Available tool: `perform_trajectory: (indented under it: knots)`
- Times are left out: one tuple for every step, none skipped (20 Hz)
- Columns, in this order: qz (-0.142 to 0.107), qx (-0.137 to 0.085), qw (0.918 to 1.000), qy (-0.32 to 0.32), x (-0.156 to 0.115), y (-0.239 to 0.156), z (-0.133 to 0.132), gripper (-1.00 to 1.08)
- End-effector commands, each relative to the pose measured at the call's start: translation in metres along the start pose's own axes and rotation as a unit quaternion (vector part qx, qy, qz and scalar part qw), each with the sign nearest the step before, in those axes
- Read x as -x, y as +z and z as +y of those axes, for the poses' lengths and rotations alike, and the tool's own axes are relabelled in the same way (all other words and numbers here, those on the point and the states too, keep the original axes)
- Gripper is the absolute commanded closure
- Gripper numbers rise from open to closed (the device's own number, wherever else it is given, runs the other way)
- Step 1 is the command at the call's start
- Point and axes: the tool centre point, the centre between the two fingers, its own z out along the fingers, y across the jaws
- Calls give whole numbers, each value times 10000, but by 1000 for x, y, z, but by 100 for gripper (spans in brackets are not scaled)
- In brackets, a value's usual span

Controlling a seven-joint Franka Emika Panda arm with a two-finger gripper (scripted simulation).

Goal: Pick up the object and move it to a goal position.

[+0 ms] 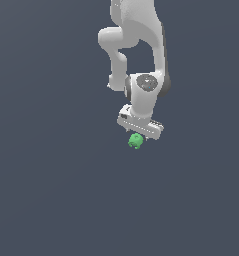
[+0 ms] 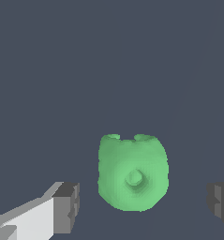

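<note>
- I read no writing anywhere.
- My pincer (image 1: 139, 136) is spread wide, its fingers (image 2: 66, 207) clear of the object on both sides.
- The green object (image 2: 133, 172) sits between them on the plain grey tabletop (image 1: 51, 190).

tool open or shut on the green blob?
Open. In the wrist view, the tool's two fingers stand apart on either side of the green blob, with gaps between; neither touches it.
</note>
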Motion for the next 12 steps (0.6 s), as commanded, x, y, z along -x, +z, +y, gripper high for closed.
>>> perform_trajectory:
  knots:
    - [-2,2,10000,57,2,2,0,-92]
    - [-2,2,10000,65,3,2,-1,-92]
    - [-3,2,10000,67,3,2,-1,-92]
    - [-3,2,10000,48,2,1,-1,-92]
    - [-3,2,10000,48,2,2,-1,-92]
    - [-3,2,10000,48,2,3,-1,-92]
    - [-3,2,10000,48,2,5,-1,-92]
    - [-3,2,10000,48,3,7,-1,-92]
    - [-3,2,10000,52,3,10,0,-92]
    - [-3,2,10000,52,3,13,0,-92]
    - [-3,2,10000,55,3,18,0,-92]
    - [-3,2,10000,55,3,23,0,-92]
